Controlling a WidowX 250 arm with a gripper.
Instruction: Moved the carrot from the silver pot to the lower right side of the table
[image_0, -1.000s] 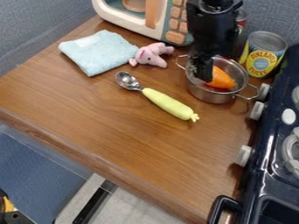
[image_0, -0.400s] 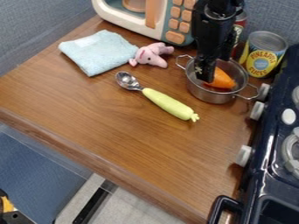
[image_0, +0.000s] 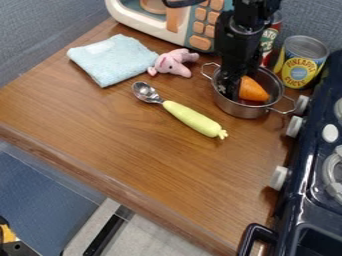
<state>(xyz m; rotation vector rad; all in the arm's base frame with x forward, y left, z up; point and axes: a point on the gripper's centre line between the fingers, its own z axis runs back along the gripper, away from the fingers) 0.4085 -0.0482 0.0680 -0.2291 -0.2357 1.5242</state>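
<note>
The black gripper (image_0: 232, 90) hangs down into the left part of the silver pot (image_0: 244, 110), at the upper right of the wooden table (image_0: 140, 145). Right beside its tip, inside the pot, lies the orange carrot (image_0: 253, 90), with its left end hidden behind the gripper. Whether the gripper holds the carrot cannot be told.
A scoop with a yellow-green handle (image_0: 194, 119) lies left of the pot. Behind are a pink plush toy (image_0: 172, 63), a blue cloth (image_0: 113, 59) and a toy microwave (image_0: 157, 26). Cans, one of pineapple (image_0: 301, 62), stand behind the pot; a dark stove (image_0: 314, 165) borders the right.
The gripper has shifted slightly and its upper part has turned, uncovering more of the red can behind. The carrot lies in the pot as before.
</note>
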